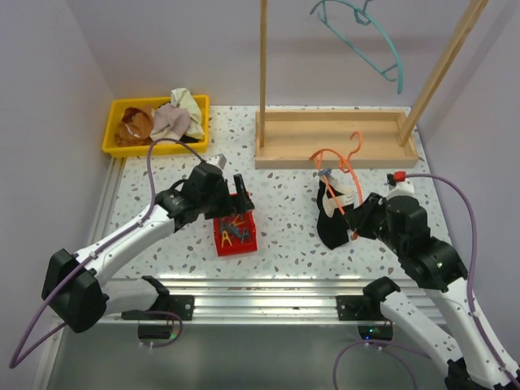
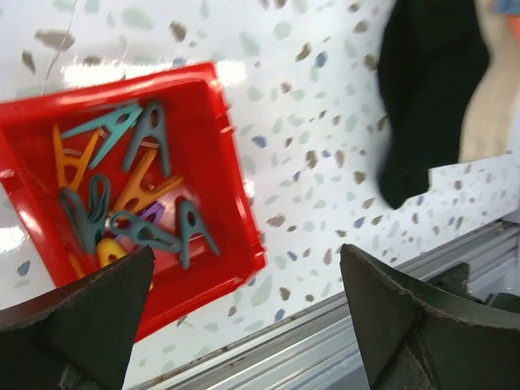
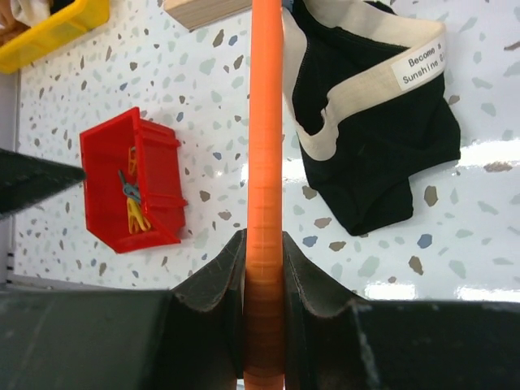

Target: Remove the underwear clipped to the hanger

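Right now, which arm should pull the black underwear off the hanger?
Left. The left gripper is open and empty by the red bin; the right gripper is shut on the orange hanger, black underwear hanging from it.

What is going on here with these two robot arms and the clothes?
The right end effector is shut on the thin orange plastic hanger, with the black underwear with a cream-white waistband hanging from it above the speckled table. The left end effector hangs open above the small red plastic bin of coloured clothes pegs. The rust-brown garment lies in the yellow plastic bin.
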